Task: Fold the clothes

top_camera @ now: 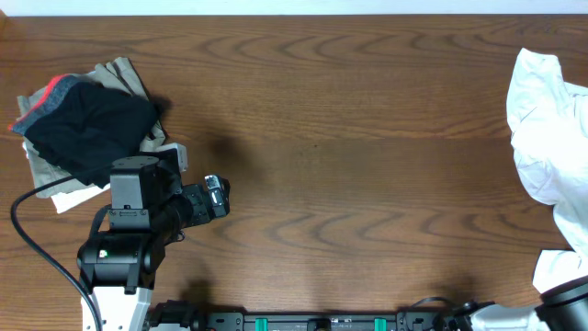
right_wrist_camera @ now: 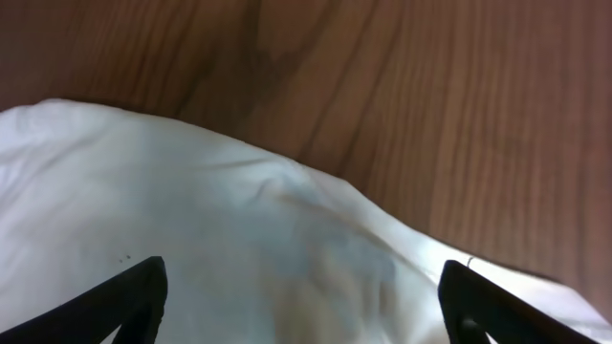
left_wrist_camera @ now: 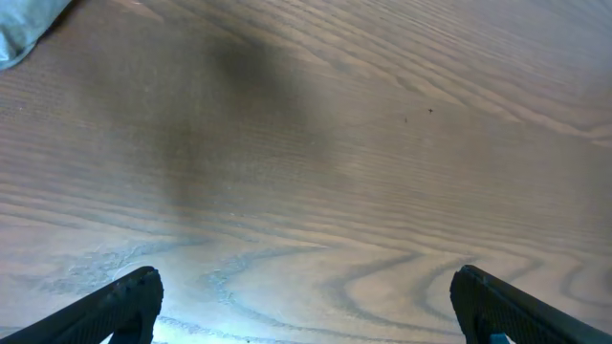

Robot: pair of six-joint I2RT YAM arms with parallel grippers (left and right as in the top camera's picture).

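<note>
There's the right hand, spread wide and empty over the crumpled white garment at the right edge of the table, which looks soft, light and floppy and is best pinched at a hem corner, left hand likewise released.

The worktop is smooth, grained wood with a soft sheen; the white garment is matt, creased cloth.

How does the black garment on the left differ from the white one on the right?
The black garment is dark with a reddish edge; the white garment is plain white. The black garment rests on a beige cloth; the white garment lies straight on the table. The black garment is wholly in the overhead view; the white garment runs off the right edge. Both lie bunched.
</note>
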